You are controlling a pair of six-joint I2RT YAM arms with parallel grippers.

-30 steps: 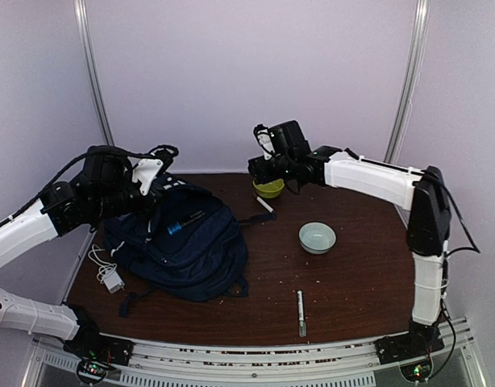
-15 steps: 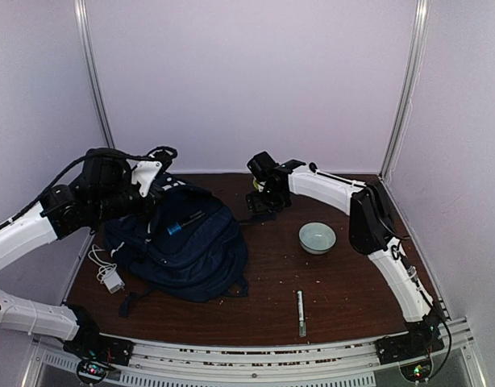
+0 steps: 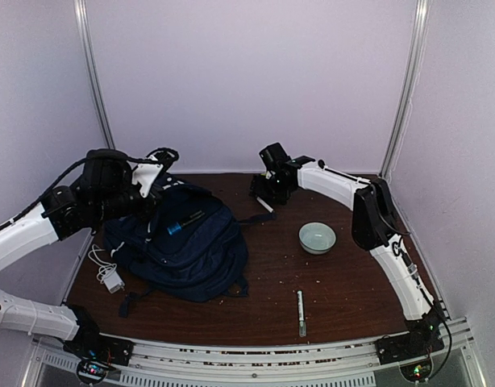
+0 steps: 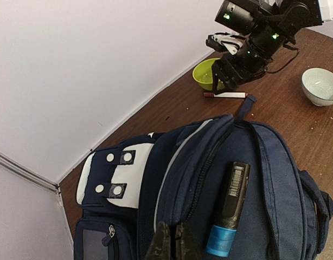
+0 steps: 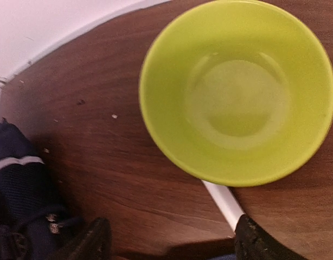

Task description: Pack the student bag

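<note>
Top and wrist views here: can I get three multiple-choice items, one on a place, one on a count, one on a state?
1. The black tube with a blue cap lies:
A) on the backpack
B) in a bowl
C) on the floor

2. Bowls on the table:
A) one
B) two
C) three

3. The right gripper is:
A) shut on a pen
B) shut on a bowl's rim
C) open, holding nothing

Answers:
1 A, the tube rests on the backpack's blue front panel.
2 B, a green bowl and a pale bowl are the only ones in view.
3 C, its fingers stand wide apart with nothing gripped between them, beside the green bowl.
</note>
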